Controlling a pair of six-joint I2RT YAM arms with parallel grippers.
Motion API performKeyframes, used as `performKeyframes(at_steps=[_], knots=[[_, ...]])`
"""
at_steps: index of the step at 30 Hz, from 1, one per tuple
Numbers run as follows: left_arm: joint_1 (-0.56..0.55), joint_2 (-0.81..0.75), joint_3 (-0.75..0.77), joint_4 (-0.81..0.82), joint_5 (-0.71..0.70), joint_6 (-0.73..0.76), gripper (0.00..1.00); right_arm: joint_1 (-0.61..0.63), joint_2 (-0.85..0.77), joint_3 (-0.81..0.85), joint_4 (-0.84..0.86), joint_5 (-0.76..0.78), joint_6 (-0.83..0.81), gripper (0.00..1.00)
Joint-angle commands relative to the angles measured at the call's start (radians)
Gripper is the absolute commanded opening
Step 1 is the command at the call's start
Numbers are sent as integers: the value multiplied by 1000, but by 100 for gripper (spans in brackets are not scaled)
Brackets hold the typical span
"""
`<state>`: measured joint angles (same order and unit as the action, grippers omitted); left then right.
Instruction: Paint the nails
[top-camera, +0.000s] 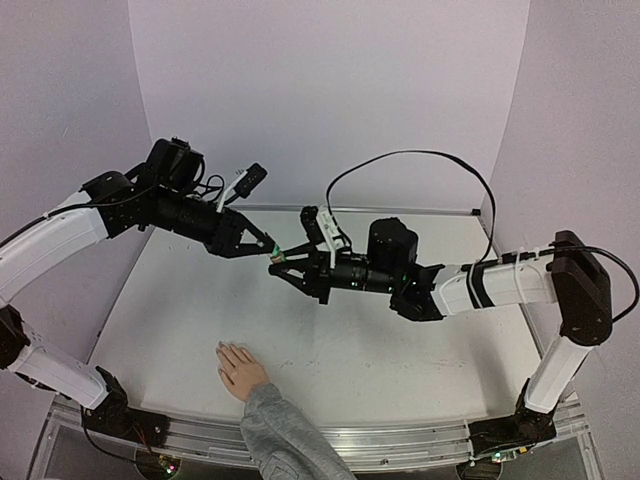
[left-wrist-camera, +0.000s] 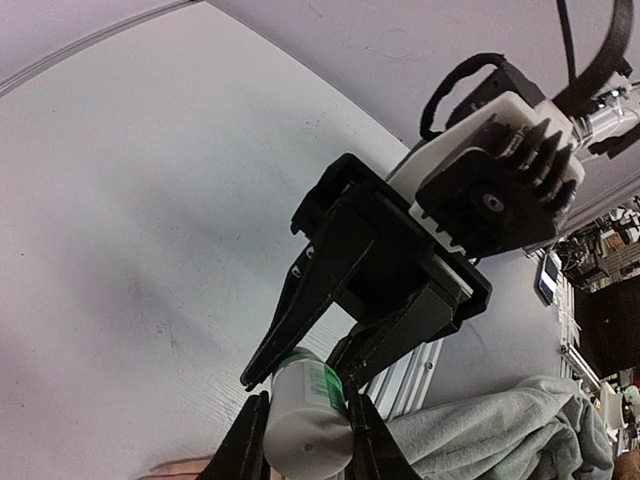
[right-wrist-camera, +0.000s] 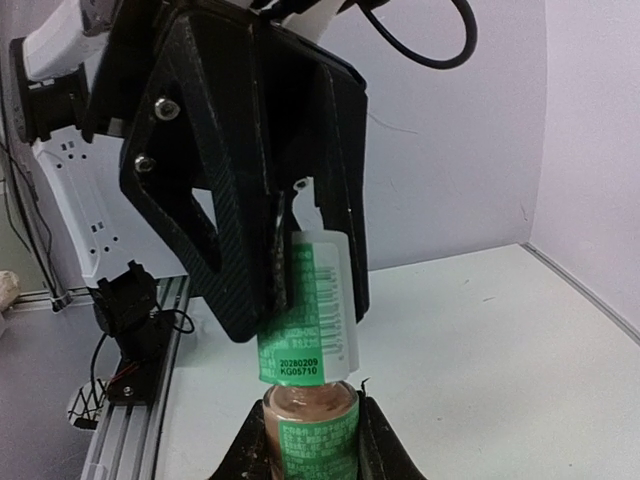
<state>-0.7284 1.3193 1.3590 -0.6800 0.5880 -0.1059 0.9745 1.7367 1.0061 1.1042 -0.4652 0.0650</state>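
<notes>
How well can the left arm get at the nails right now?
Probably not yet: the left gripper is shut on the cap of the bottle that the right gripper holds, mid-air. Nothing lies between it and the nails, though.

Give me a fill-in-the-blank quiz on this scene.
The left gripper is shut on the white ____ of a small green-labelled bottle.
The right gripper is shut on the same ____, around its brownish body.
The flesh-coloured mannequin hand on the white table wears a ____ knit sleeve.
Missing: cap; bottle; grey.
</notes>
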Motion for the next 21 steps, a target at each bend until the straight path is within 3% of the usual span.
performKeyframes(at_steps=[1,6,8,13,17,21], knots=[[0,41,60,-95,-102,-47,0,34,-11,73,66,227,-45,0],[0,110,102,-176,-224,-175,0,117,18,131,85,712,-161,0],[0,122,98,-176,-264,-221,0,133,47,172,101,824,-174,0],[0,154,85,-162,-351,-318,0,181,113,253,193,942,-248,0],[-2,203,96,-156,-334,-361,0,222,183,332,269,998,-383,0],[-3,222,84,-150,-337,-392,0,222,213,380,293,985,-416,0]])
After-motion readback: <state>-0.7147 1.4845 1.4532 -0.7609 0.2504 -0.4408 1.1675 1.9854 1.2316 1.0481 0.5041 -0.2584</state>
